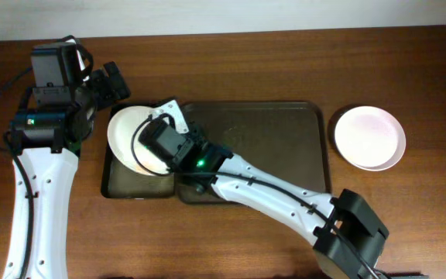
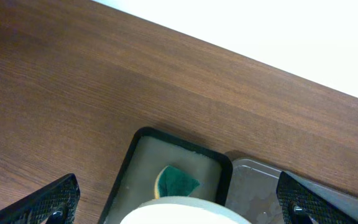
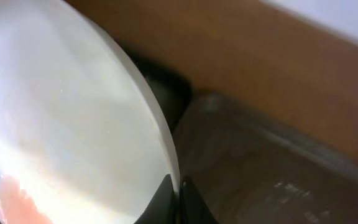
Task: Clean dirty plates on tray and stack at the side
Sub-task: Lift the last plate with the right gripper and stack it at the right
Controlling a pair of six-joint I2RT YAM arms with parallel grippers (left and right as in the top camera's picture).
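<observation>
Live notes, surfaces only. table [image 1: 246,62]: brown wood grain, satin sheen. tray [image 1: 285,128]: dark brown, looks like plastic, smooth, semi-gloss w/ faint smudges. white plate [image 3: 61,112]: glossy, very smooth; ceramic or melamine, can't tell. second plate [image 1: 368,137]: pale, smooth, soft shine. My left pads [image 2: 55,200]: black, diamond-textured, rubbery look. small black tray [image 2: 166,144]: matt plastic rim. sponge [image 2: 178,182]: green, rough, fibrous. My arm shells [image 1: 37,201]: white, smooth plastic.

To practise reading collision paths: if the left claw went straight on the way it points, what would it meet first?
Probably the white plate, its rim just ahead; the sponge tray lies beyond. Depth is unclear.
</observation>
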